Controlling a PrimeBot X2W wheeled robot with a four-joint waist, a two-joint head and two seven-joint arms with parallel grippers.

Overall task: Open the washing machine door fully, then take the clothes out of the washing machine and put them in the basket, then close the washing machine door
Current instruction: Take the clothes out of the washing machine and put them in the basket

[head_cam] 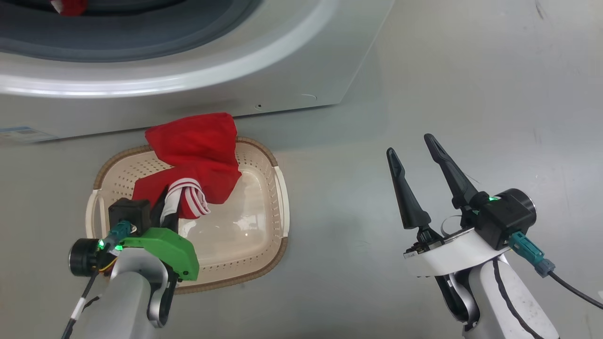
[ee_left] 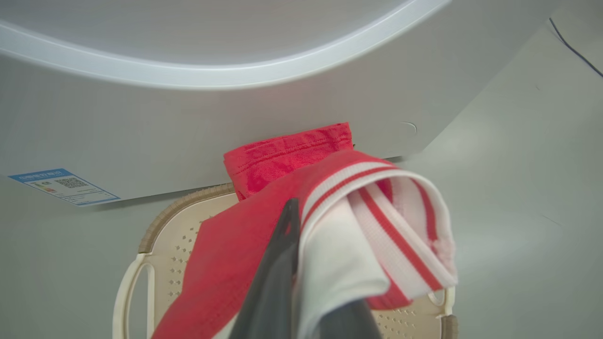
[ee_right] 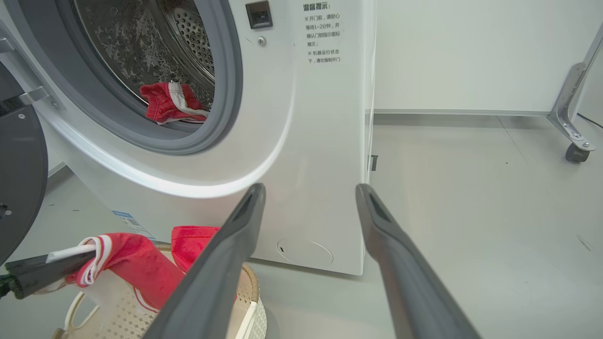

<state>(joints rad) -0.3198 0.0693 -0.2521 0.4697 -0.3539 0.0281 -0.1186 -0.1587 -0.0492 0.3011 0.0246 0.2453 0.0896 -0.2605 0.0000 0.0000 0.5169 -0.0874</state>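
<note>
Left claw (head_cam: 172, 205) clenched on red garment (head_cam: 198, 160) above basket (head_cam: 278, 188); upper end of cloth hangs over far rim, beside washing machine (ee_right: 320, 141); if released here, it may slide out onto floor. Second red piece (ee_right: 172, 103) lies in drum; risk of closing door (ee_right: 19, 179) on it. Right claw (head_cam: 410, 144) spread wide, empty, well apart from basket.
</note>
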